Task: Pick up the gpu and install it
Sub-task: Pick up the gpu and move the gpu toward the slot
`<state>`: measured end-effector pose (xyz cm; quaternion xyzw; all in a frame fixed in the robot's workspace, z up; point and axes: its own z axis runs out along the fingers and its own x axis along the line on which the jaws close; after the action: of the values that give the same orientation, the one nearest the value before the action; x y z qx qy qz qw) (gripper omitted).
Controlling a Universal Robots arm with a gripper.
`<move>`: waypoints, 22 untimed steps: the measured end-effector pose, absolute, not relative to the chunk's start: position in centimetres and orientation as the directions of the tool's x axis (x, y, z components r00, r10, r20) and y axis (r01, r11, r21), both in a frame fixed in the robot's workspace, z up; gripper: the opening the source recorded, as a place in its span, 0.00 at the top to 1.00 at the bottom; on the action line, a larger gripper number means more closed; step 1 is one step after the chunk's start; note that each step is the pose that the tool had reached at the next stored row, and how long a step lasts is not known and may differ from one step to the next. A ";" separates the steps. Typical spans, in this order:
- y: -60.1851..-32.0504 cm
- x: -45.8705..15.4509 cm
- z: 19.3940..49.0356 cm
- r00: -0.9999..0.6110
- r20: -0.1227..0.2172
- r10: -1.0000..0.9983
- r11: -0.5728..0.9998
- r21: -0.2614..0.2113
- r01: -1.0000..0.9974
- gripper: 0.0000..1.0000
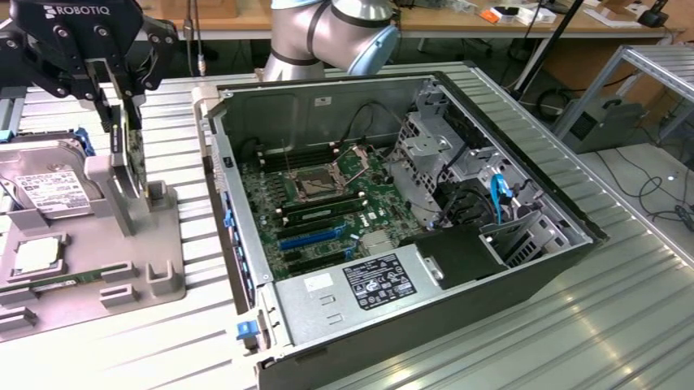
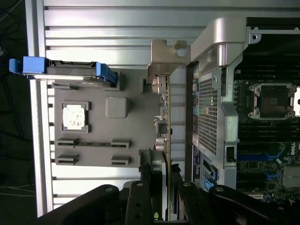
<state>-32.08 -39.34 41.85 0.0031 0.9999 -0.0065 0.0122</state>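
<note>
Exterior view: the gpu [image 1: 135, 158] is hanging on edge above the grey holder [image 1: 97, 272], at about nine o'clock from the open computer case [image 1: 493, 305]. The gripper [image 1: 122, 114] is reaching down over it, its jaws clenching the card's upper edge, one on each face. In the wrist view the gpu [image 2: 165, 117] is showing edge-on, its metal bracket [image 2: 166, 58] at the end away from the gripper [image 2: 166, 178]. A hard drive [image 1: 44, 191] with a white label and a square processor chip [image 1: 36, 253] are sitting in the same holder, farther toward nine o'clock. Holder and case are resting on a bench [image 1: 586, 325] of ribbed silvery metal. At twelve o'clock the arm [image 1: 331, 32] is rising in front of a wooden worktable [image 1: 456, 23]. At three o'clock cables [image 1: 656, 191] are trailing across a grey floor.
</note>
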 end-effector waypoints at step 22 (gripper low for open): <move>-39.3 -27.8 41.8 -1.000 -0.024 0.006 1.000 -0.014 0.006 0.73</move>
<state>-27.79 -39.34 41.85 0.0031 0.9999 -0.0071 0.0122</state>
